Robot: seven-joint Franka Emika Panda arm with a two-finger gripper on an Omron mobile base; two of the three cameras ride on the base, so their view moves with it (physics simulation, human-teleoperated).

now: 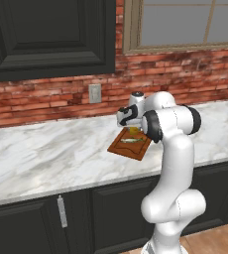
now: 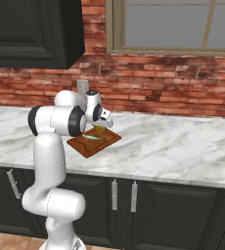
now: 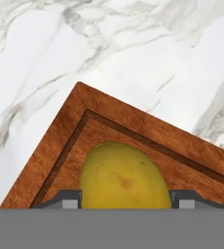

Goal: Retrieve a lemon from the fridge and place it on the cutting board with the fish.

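We have the lemon point(image 3: 125, 177) clamped between the fingers of our gripper point(image 3: 125, 199), and we are holding it over the cutting board point(image 3: 55, 146). In the hand view the yellow fruit sits squarely between the two dark fingertips point(image 3: 65, 198), one tip pressed against each flank, with the reddish-brown wood and its darker inset groove spread out beneath it. A corner of the board points away from us toward the marble countertop point(image 3: 46, 58).

From the left base view, the lemon point(image 1: 134, 131) shows as a small yellow spot just under our wrist, above the board's far end, and the fish point(image 1: 131, 140) lies on the board just on our side of it. The right base view agrees: the lemon point(image 2: 100, 130) hangs over the far part of the board point(image 2: 109, 138), with the slim pale fish point(image 2: 94, 138) stretched across the wood beside it. We cannot tell from these views whether the fruit already touches the wood or hangs just above it.

We judge this to be the placing step, near the end of the task: the fetch from the fridge is behind us. The next move calls for a short, gentle descent until the lemon rests on the board, clear of the fish, then parting the fingers. A round fruit may roll, so we would release low and lift straight up.
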